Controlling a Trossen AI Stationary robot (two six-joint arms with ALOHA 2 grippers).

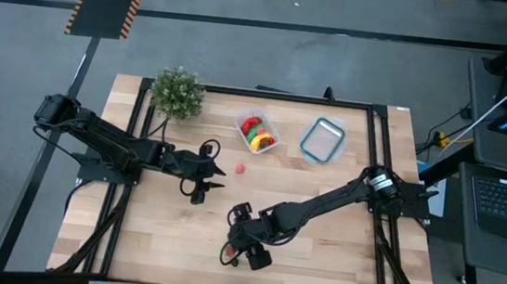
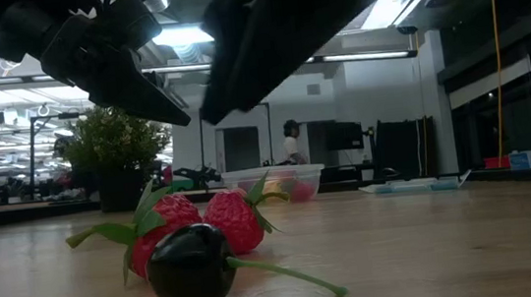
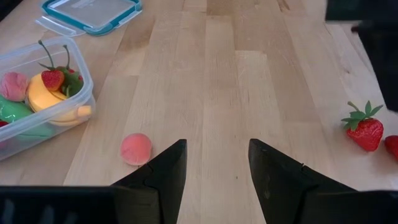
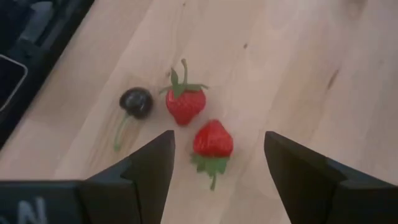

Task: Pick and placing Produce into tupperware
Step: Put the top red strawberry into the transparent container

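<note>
At lower centre of the high view, the right gripper point(image 4: 217, 165) hovers with fingers spread over two strawberries point(image 4: 213, 140), while the left gripper point(image 3: 214, 171) waits spread at centre left.

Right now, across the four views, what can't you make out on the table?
- High view: the strawberries and cherry are mostly hidden under the right pincer.
- Low view: tub contents are too far and small; the pincers are cut off by the top edge.
- Left wrist view: the tub is cut by the frame edge; one strawberry is cropped at the edge.
- Right wrist view: tub out of frame.
</note>
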